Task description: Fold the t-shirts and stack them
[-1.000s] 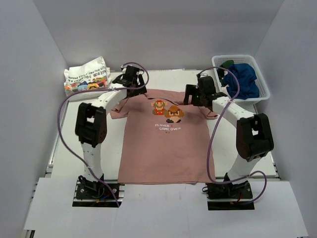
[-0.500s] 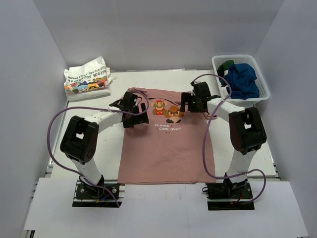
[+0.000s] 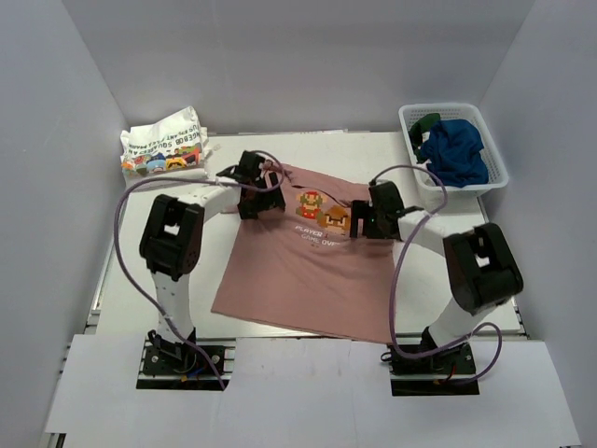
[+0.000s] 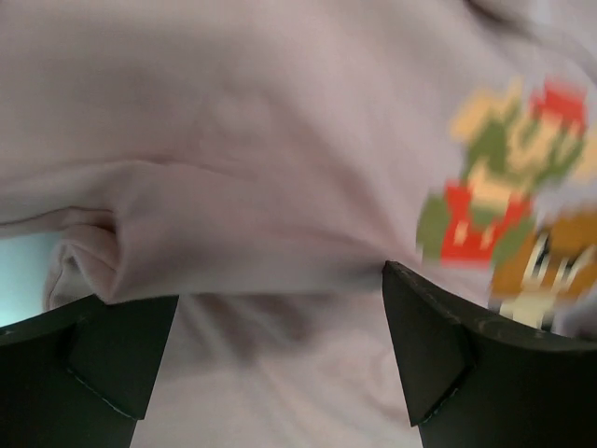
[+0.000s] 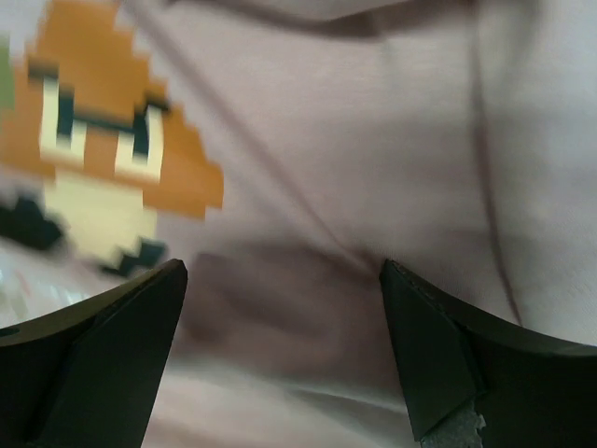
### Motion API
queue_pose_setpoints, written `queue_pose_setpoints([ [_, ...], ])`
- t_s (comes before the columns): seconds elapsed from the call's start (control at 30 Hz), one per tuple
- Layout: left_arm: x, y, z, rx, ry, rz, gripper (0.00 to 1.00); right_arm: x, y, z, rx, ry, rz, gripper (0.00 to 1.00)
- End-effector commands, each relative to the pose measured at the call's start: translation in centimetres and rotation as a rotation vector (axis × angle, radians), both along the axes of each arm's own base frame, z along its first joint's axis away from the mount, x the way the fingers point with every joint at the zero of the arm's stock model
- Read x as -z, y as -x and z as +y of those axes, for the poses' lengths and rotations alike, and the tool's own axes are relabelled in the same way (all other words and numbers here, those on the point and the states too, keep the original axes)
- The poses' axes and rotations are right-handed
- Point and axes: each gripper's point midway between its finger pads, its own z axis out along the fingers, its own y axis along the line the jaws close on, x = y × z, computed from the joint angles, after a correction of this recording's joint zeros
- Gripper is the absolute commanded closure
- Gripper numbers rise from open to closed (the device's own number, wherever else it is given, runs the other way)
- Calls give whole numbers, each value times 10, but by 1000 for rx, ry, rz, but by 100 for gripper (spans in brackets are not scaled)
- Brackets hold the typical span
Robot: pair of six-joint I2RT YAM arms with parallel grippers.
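The pink t-shirt [image 3: 298, 280] lies face up across the middle of the table [image 3: 140, 271]. It sits a little askew, with its hem toward the bottom of the frame and its collar end toward the upper middle. Both arms reach in over its chest. The left hand [image 3: 254, 198] is low over the shoulder at the left of the pixel print [image 3: 322, 213], and the right hand [image 3: 360, 221] is just to the right of that print. In the left wrist view the two dark fingers [image 4: 103, 355] stand wide apart over the cloth, with a rolled fold of pink fabric (it looks like the sleeve edge) bunched just above the left one. I see nothing pinched between them. The right wrist view shows much the same, with fingers [image 5: 438, 355] spread as wide as they seem to go. The brown mushroom character is at the upper left of that view, and smooth pink cloth fills the gap, gripped by neither finger. Whether the fingertips press on the fabric I cannot tell. In the upper left of the overhead frame a white t-shirt [image 3: 163, 147] with a colourful print lies folded on the table. At the upper right a white mesh basket [image 3: 485, 182] holds a crumpled blue t-shirt [image 3: 454, 149], with a bit of a green t-shirt [image 3: 427, 121] behind it.
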Motion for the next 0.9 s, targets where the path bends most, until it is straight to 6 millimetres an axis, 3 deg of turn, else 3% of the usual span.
queue_pose_setpoints([
  [0.0,31,-34,30,-59,-99,47,0,10,47,1,6,9,62,10],
  [0.03,31,-44,27,-59,-99,47,0,27,73,-2,-6,12,124,10],
  [0.07,33,-68,26,-58,-94,38,0,20,88,15,-54,-29,124,10],
  [0.13,32,-92,20,-31,-75,21,0,28,120,26,-100,-74,177,10],
  [0.17,7,-120,8,-8,-45,-52,0,25,137,46,-178,-118,198,10],
  [0.2,4,-131,1,21,-28,-68,0,22,161,69,-269,-166,236,10],
  [0.23,22,-140,-6,54,-18,-62,0,16,177,88,-355,-180,236,10],
  [0.27,-5,-164,-18,90,17,-149,0,12,184,99,-426,-179,227,10],
  [0.33,-14,-176,-38,184,91,-208,0,7,215,129,-638,-145,238,10],
  [0.37,-25,-180,-47,229,128,-249,0,-3,212,143,-719,-132,190,10],
  [0.4,-33,-184,-55,255,165,-282,0,-7,222,162,-822,-109,151,10],
  [0.43,-33,-183,-57,262,173,-281,0,-10,223,169,-866,-101,126,10],
  [0.47,-49,-182,-64,292,182,-315,0,-25,220,185,-906,-134,90,10],
  [0.5,-66,-182,-61,295,165,-344,0,-29,225,196,-965,-144,60,10],
  [0.6,-83,-173,-55,310,105,-365,0,-57,221,220,-997,-212,-18,10],
  [0.63,-113,-168,-53,320,103,-407,0,-64,213,222,-964,-219,-46,10],
  [0.67,-108,-157,-49,320,98,-379,0,-73,205,222,-938,-222,-77,10],
  [0.73,-123,-142,-39,309,70,-373,0,-86,189,216,-869,-185,-149,10],
  [0.8,-141,-117,-13,228,-4,-355,0,-83,174,201,-778,-104,-170,10],
  [0.83,-113,-91,0,204,-36,-268,0,-85,156,187,-692,-40,-210,10],
  [0.87,-112,-77,6,158,-26,-255,0,-80,156,177,-671,2,-185,10],
])
